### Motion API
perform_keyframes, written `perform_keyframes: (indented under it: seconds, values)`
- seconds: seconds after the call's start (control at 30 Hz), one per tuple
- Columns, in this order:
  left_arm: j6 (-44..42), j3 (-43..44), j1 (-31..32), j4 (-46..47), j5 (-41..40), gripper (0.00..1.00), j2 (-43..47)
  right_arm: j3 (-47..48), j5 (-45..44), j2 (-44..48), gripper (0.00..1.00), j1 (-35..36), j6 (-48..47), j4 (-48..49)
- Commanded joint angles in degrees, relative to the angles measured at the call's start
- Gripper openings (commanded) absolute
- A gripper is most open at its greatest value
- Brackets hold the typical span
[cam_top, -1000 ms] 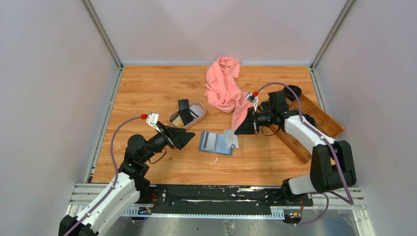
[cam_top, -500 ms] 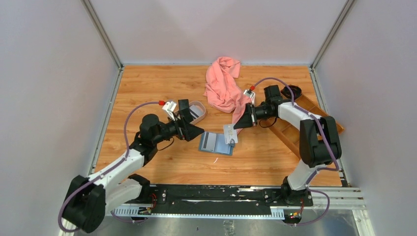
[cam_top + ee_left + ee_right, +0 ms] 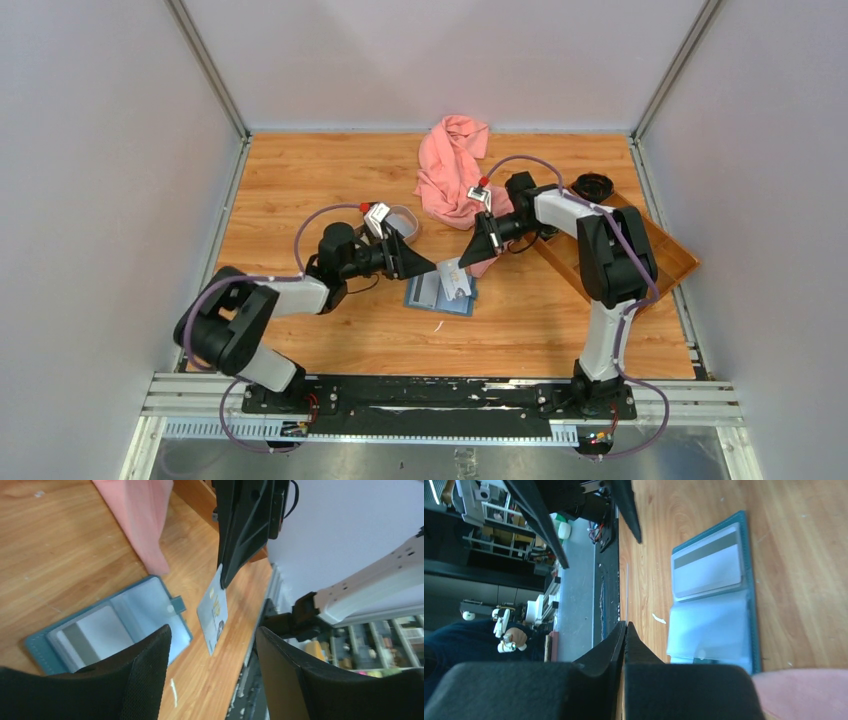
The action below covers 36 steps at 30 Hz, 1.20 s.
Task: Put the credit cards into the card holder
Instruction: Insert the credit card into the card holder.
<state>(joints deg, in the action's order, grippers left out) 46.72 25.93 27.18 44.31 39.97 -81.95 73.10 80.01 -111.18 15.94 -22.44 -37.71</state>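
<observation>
- The card (image 3: 212,614), pale with small print, hangs tilted from the right claw (image 3: 223,578), which pinches its top edge.
- Its lower end is well above the table (image 3: 300,180), not touching it.
- The holder (image 3: 436,293) lies open and flat just beside the card, pockets up, tab toward it.
- A striped card (image 3: 708,566) already sits in one pocket.
- The right claw is closed tight, with the card edge-on between its tips in its own view.
- The left claw (image 3: 428,268) sits low at the holder's left, jaws well apart and gripping nothing. The card shows ahead through the gap.
- A pink cloth (image 3: 455,175) lies just behind the right claw.
- An oval tray (image 3: 408,222) is behind the left claw.
- A wooden tray (image 3: 655,250) is at far right.
</observation>
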Motion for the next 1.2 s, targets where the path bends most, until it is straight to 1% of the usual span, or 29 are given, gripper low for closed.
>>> perform_keyframes:
  seconds: [0.0,0.07,0.1,0.13,0.2,0.27,0.3,0.4,0.43,0.5,0.6,0.7,0.8,0.9,1.0,1.07,1.13,1.17]
  values:
    - [12.4,-1.1,0.7,26.3,4.8,0.64,-8.8,1.8,2.0,-0.5,0.00,2.4,-4.9,-6.1]
    - [19.0,-1.1,0.8,37.7,6.3,0.64,-14.2,2.0,1.7,-0.3,0.00,2.9,-6.0,-7.0]
    - [21.9,-0.5,0.8,42.1,7.2,0.68,-17.0,2.2,1.3,-0.2,0.00,3.2,-6.8,-7.7]
    - [23.0,0.0,1.0,43.1,8.0,0.69,-19.1,2.4,1.0,0.0,0.00,3.5,-7.6,-8.3]
    - [22.5,0.3,1.6,43.1,8.7,0.68,-20.5,2.8,0.8,0.2,0.00,3.9,-8.6,-9.3]
    - [21.9,0.0,1.8,43.2,9.2,0.69,-19.8,3.1,0.7,0.4,0.00,3.9,-9.2,-9.8]
    - [21.6,-0.1,1.8,43.1,9.7,0.70,-19.4,3.1,0.7,0.4,0.00,3.9,-9.4,-10.1]
    - [20.9,-0.1,1.8,41.5,11.4,0.79,-18.7,3.7,1.6,0.3,0.00,3.9,-10.9,-11.6]
    - [20.3,-0.3,1.8,41.0,11.7,0.81,-18.5,4.0,1.7,0.2,0.00,3.9,-11.7,-12.4]
    - [19.6,-0.2,1.7,39.3,12.2,0.80,-18.5,4.4,1.4,0.2,0.00,3.9,-12.9,-13.7]
    - [17.8,0.6,1.8,35.6,12.5,0.70,-18.4,4.7,1.0,0.4,0.00,3.9,-14.2,-14.9]
    - [15.7,1.3,1.8,31.7,13.0,0.54,-17.7,5.1,0.7,0.3,0.00,4.1,-15.1,-16.0]
    - [13.0,2.0,1.8,26.9,13.2,0.32,-16.2,5.5,0.8,-0.1,0.00,4.3,-16.4,-17.3]
    - [10.5,2.7,1.8,22.5,13.4,0.20,-14.9,6.1,0.5,-0.2,0.00,5.0,-17.9,-18.9]
    - [9.7,3.0,1.8,21.5,14.1,0.11,-14.5,6.4,0.1,-0.2,0.00,5.7,-18.6,-19.5]
    - [9.5,3.0,1.8,21.5,14.7,0.00,-14.2,6.5,0.1,0.0,0.00,5.9,-18.8,-19.8]
    - [8.2,2.9,1.8,20.5,15.6,0.00,-13.3,6.7,-0.3,0.4,0.00,6.0,-19.0,-20.1]
    - [6.6,2.8,1.8,18.6,15.7,0.00,-12.5,7.0,-0.9,0.5,0.08,6.1,-19.1,-20.5]
